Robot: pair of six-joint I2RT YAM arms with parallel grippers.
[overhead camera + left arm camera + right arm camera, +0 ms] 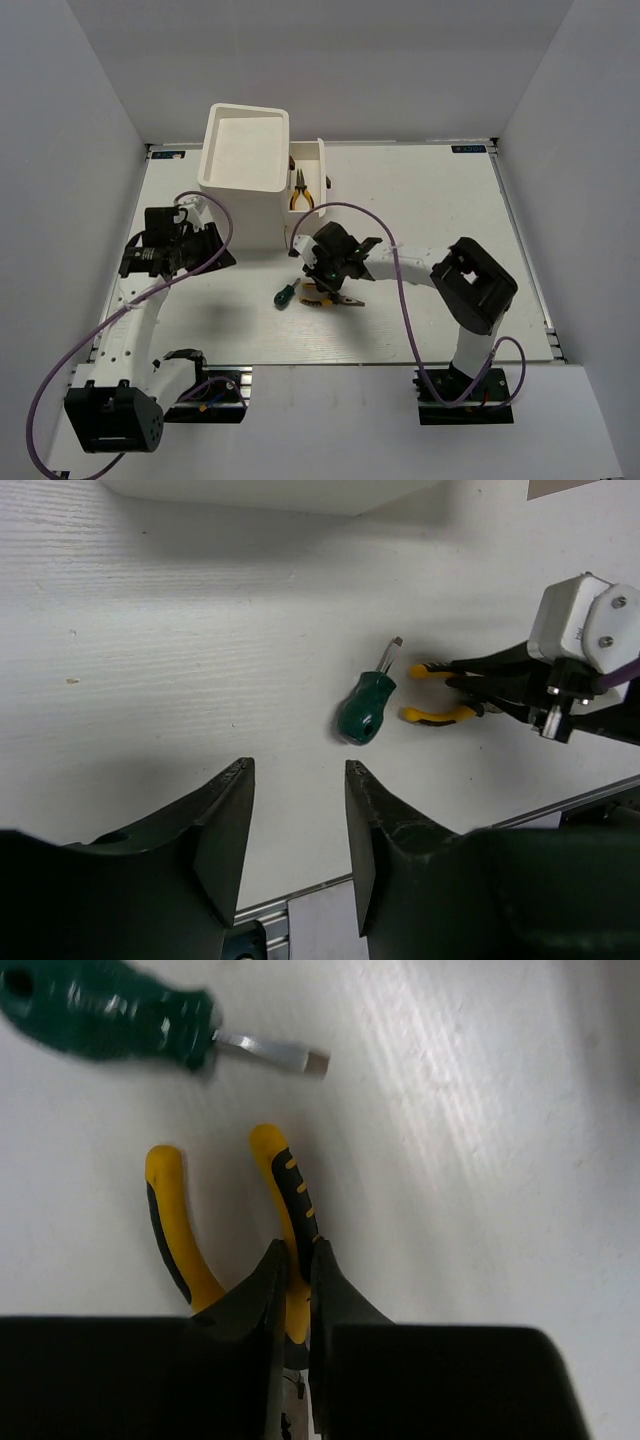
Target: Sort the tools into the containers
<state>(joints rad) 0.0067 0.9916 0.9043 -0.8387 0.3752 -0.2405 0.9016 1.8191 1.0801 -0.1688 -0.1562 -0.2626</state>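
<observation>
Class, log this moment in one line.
right gripper: shut on yellow-and-black pliers | left gripper: open | stubby green-handled screwdriver: beside those pliers | second yellow-and-black pliers: in open white drawer

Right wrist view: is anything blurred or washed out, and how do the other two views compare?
Right wrist: the screwdriver is smeared soft, the pliers crisper, glare streaks the table. Left wrist: screwdriver and pliers sharp, the near fingers dark. Top external: even light, only soft shadows.

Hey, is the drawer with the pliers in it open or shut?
Open: the drawer juts out of the white unit, with the pliers visible lying inside.
</observation>
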